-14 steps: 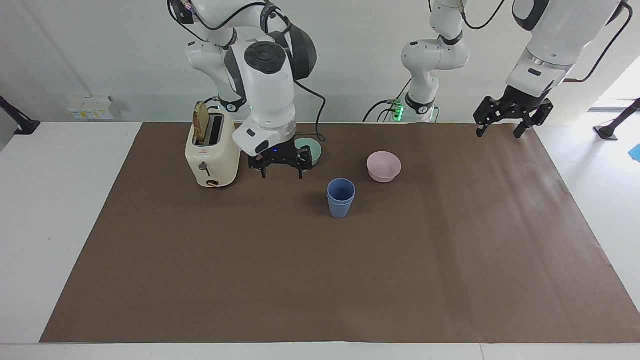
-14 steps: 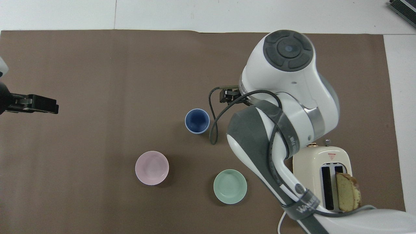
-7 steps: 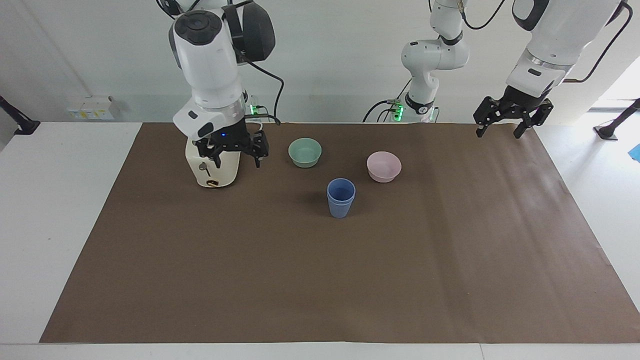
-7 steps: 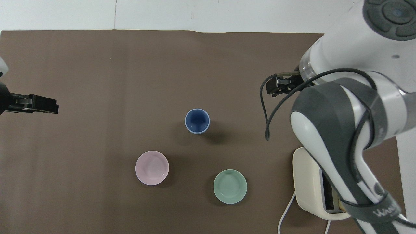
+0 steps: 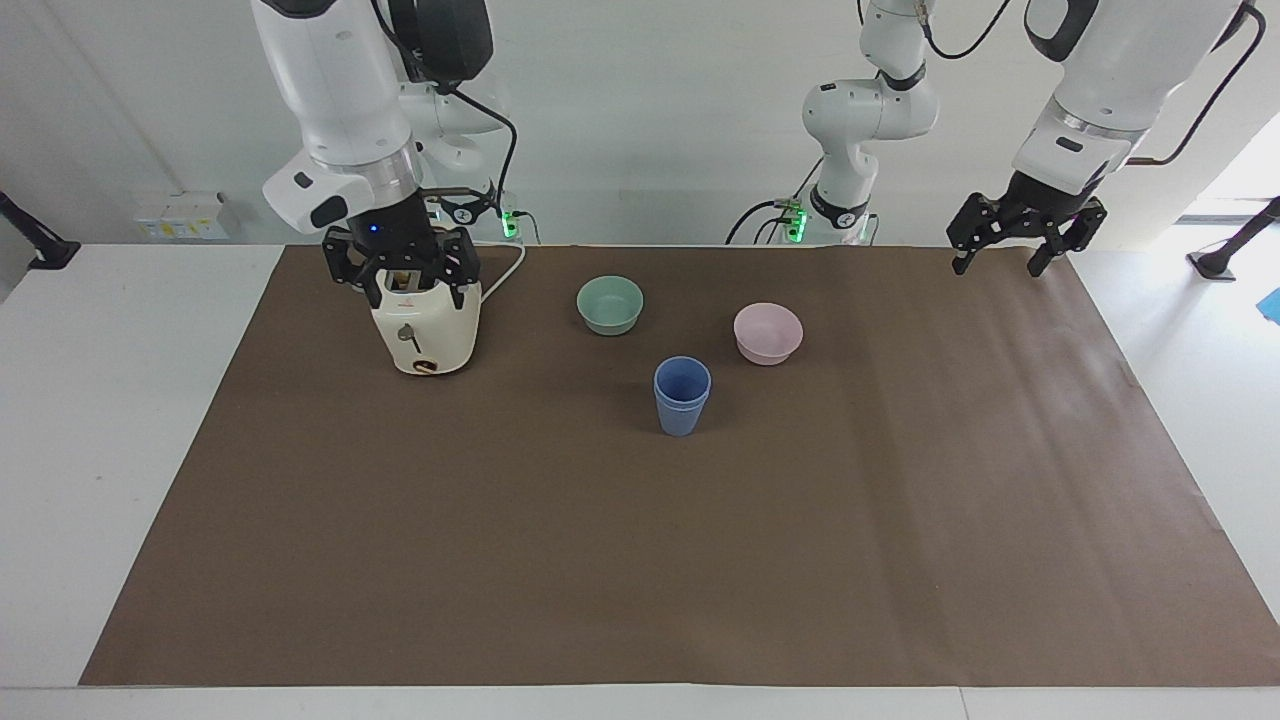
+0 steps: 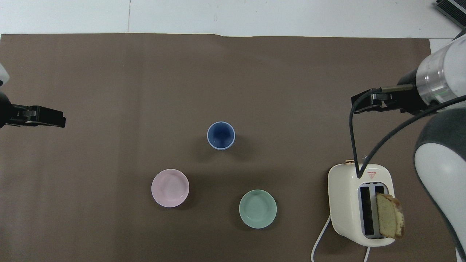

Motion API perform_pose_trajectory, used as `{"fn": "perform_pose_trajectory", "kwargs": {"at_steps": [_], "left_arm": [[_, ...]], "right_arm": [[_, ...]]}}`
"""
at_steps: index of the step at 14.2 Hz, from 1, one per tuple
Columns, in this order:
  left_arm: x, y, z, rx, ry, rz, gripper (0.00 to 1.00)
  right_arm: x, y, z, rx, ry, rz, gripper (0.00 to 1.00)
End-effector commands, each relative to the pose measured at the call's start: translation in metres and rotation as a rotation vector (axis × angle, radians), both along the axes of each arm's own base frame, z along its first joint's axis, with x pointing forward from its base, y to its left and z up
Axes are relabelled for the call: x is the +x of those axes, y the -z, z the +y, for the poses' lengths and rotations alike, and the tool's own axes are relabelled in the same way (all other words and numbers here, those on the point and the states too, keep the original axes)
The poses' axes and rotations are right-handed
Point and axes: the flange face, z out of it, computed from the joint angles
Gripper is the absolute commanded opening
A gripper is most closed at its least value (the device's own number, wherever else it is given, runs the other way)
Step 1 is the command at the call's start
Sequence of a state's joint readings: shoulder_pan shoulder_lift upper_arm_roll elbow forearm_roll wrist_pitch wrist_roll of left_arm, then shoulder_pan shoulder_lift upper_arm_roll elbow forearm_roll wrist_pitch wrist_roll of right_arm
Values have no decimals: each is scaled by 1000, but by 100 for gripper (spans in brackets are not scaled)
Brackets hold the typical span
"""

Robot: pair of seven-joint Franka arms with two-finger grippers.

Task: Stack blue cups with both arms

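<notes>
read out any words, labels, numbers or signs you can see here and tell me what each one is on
None can be read.
Toaster: a small red triangle label with print on its top, too small to read; the same red mark can't be made out in the facing view.
White box on the wall ledge: yellowish labels, too blurred to read.
Stacked blue cups, mint-green bowl, pink bowl: no markings seen.

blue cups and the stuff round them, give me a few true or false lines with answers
1. The blue cups stand nested as one stack on the brown mat. True.
2. The right tool holds a cup. False: it is open and holds nothing, up by the toaster.
3. The stack lies nearer to the robots than the pink bowl. False: it is farther.
4. A slice of bread sticks out of the toaster. True.
5. The left tool waits open, holding nothing. True.
</notes>
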State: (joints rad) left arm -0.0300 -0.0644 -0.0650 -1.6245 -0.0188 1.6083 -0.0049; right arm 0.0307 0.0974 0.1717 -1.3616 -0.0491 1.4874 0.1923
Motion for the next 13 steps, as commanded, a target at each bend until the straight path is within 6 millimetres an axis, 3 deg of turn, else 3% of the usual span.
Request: {"fn": "perform_pose_trajectory", "kwargs": {"at_steps": [1, 5, 13], "left_arm": [[-5, -5, 5, -8, 7, 7, 100], [-5, -5, 5, -8, 7, 7, 100], [-5, -5, 5, -8, 7, 7, 100]], "right_arm": [[-5, -3, -24, 44, 29, 15, 100], [-12, -6, -49, 36, 44, 26, 100], [-38, -13, -57, 20, 44, 43, 100]]}}
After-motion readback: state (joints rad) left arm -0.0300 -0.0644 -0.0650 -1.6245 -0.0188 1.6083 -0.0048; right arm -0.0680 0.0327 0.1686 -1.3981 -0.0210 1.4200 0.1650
